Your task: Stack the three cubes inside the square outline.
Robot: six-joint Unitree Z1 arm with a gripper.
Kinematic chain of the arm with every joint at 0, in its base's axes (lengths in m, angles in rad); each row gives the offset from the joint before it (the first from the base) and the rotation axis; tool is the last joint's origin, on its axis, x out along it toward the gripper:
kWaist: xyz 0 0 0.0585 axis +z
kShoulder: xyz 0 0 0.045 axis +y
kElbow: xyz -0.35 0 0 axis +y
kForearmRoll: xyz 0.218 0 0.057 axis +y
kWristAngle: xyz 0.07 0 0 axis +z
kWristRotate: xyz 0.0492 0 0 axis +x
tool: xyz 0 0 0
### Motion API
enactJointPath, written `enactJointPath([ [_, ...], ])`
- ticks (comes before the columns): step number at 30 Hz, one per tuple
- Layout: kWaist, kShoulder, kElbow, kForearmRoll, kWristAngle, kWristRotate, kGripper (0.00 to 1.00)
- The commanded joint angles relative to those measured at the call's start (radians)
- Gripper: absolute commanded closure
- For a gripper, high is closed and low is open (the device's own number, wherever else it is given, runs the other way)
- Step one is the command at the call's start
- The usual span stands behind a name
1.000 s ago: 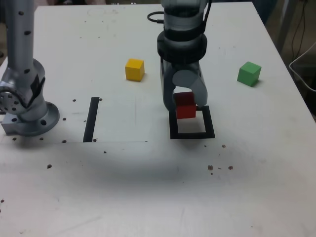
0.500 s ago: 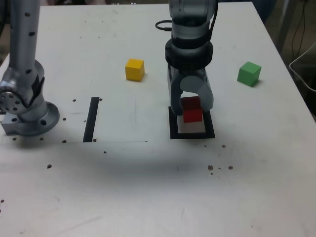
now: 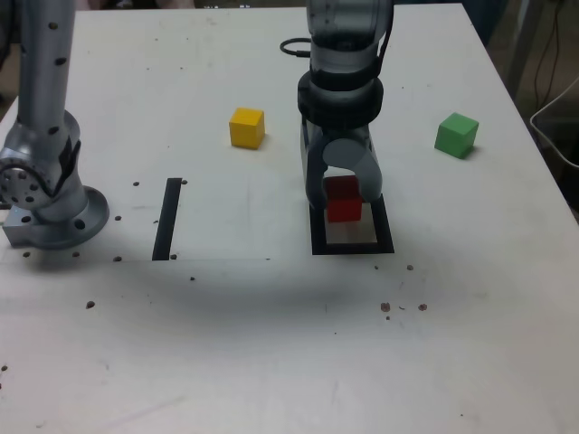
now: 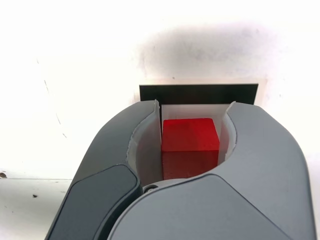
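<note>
The job was nearly done: the claw [image 3: 342,201] was pinching the red cube [image 3: 343,201] just over the square outline [image 3: 384,237], not let go yet, while the yellow cube [image 3: 246,127] and green cube [image 3: 456,135] waited far off on the table [image 3: 271,344].

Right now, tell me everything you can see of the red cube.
The red cube is a small solid block with plain matte faces and crisp edges, uniformly bright red. It sits upright and square between the two grey fingers of the gripper, which is shut on it, one finger pressing each side. It is over the back part of the square outline, above the white centre. Whether its underside already rests on the table cannot be told. Nothing else touches it.
</note>
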Motion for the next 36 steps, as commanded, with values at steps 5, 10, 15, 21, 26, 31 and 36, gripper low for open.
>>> enactJointPath([
  [5,0.001,0.010,0.004,-0.008,-0.002,0.003,0.75],
  [10,-0.003,0.009,0.002,-0.010,-0.004,0.002,0.75],
  [15,-0.009,0.011,0.003,-0.015,-0.007,0.000,0.75],
  [21,-0.009,0.022,0.001,-0.025,-0.008,0.000,0.47],
  [26,-0.009,0.026,0.008,-0.046,-0.004,0.000,0.07],
  [31,-0.009,0.024,0.013,-0.047,-0.001,-0.001,0.01],
  [36,-0.009,0.019,0.009,-0.038,0.002,-0.004,0.01],
])
